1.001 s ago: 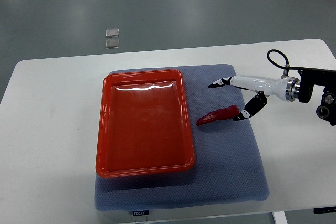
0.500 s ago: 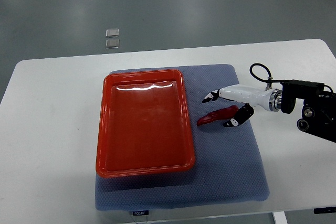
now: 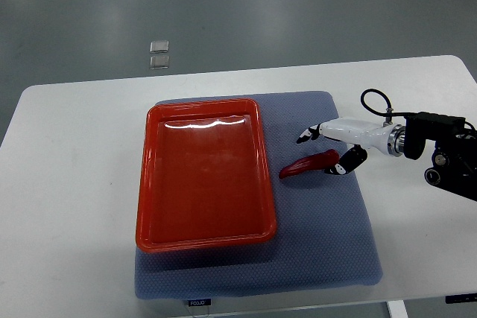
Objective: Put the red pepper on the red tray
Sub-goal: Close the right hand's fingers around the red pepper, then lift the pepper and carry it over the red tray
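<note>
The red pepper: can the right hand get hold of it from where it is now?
Probably yes: the right hand sits open at the red pepper's stem end, fingers either side, with nothing between them on the blue mat.

A white desk with rounded corners filled most of the top view, standing on a grey floor. A blue-grey padded mat lay flat on the middle of the desk, reaching its near edge. The desk surface to the left and right of the mat showed white. Two small pale squares lay on the floor beyond the desk's far edge.
</note>
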Available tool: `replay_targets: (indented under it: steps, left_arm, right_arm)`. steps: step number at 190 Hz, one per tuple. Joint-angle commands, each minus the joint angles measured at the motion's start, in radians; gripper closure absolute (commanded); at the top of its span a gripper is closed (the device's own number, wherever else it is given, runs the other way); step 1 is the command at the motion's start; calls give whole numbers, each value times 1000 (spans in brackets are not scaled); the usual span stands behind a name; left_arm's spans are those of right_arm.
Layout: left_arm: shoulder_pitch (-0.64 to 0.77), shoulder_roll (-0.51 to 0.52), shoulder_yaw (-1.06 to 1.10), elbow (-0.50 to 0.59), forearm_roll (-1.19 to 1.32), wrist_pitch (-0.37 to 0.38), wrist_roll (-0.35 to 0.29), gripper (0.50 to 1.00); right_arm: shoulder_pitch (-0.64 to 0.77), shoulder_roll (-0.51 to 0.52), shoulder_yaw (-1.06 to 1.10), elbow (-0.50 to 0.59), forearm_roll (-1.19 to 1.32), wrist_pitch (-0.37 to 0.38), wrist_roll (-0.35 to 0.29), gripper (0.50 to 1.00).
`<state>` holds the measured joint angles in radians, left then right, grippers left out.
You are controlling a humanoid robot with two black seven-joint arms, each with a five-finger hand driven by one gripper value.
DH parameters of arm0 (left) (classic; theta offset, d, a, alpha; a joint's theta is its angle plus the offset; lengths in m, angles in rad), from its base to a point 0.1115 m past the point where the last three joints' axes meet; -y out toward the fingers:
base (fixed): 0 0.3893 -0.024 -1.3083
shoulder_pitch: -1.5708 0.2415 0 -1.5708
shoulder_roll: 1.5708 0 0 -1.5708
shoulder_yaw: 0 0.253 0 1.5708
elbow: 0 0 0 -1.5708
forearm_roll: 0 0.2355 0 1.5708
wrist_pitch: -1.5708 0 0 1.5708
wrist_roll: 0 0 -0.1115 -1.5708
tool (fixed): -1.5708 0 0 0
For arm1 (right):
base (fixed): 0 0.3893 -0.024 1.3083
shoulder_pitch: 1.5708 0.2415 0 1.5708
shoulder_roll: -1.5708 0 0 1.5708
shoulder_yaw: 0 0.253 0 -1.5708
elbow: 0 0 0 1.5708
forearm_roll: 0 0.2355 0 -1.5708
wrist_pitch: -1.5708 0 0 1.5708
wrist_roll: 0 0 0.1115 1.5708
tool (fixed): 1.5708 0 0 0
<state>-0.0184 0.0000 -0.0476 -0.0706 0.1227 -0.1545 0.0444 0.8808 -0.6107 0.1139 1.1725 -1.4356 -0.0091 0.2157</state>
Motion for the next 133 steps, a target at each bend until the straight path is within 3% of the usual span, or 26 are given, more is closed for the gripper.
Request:
replay_targets:
  steps: [1,29,54,92,133]
  left_arm:
    - [0,0,0,0,0,0,0,500]
    - [0,0,0,0,0,0,0,500]
    - [0,0,0,0,0,0,0,500]
    - [0,0,0,0,0,0,0,500]
    - [0,0,0,0,0,0,0,500]
  right_arm:
    - [0,0,-7,-2,0,0,2,703]
    - [0,0,-16,-2,0,0,4,746]
    - [-2,8,-19,-2,0,0,5,814]
    - [-2,14,-23,-22,-2,-8,5,991]
    - [64,12,-11,-19,14,-38,10,1000]
